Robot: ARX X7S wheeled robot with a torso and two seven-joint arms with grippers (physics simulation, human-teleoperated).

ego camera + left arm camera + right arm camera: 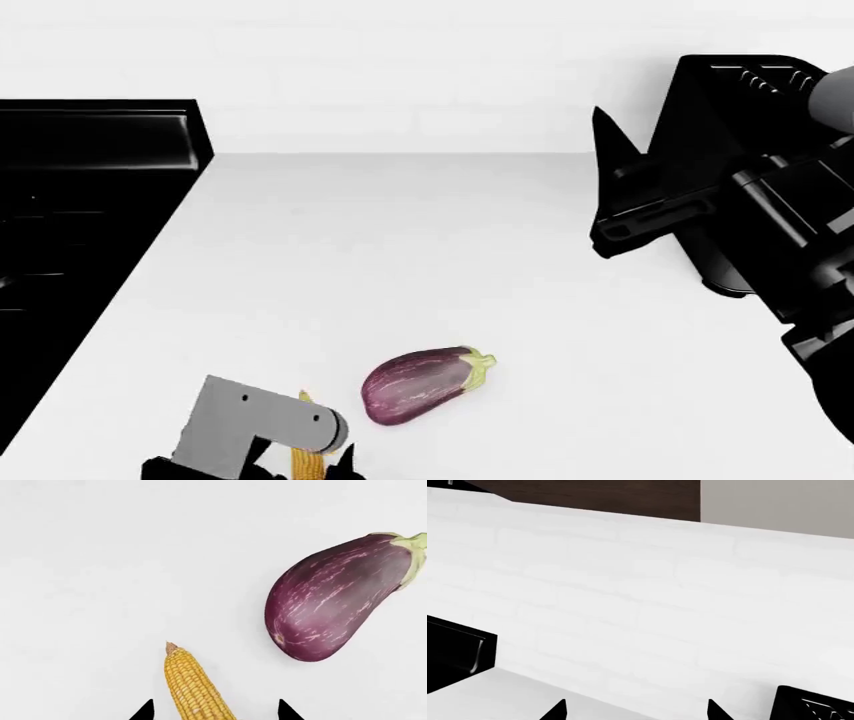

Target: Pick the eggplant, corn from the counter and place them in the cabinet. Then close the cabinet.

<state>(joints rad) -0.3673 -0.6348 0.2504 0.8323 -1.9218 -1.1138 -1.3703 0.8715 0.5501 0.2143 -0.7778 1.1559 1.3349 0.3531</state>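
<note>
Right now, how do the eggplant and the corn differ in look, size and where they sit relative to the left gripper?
The eggplant is plump, glossy and purple with a pale green cap; the corn is slim, yellow and knobbly. The eggplant is clearly thicker. The corn lies between the open fingertips of the left gripper, while the eggplant lies off to one side, outside them. Both lie flat on the white counter, apart from each other.

Place: a kitchen, rendered in a simulator.
Worktop: a broad white surface running up to the back wall.
Cooker: a black stove set flush against the surface's left edge.
Wall: white brick-pattern backsplash, with dark brown cabinet wood above it.
Food: an eggplant and a corn cob lying on the surface.
Appliance: a black countertop device at the right.
</note>
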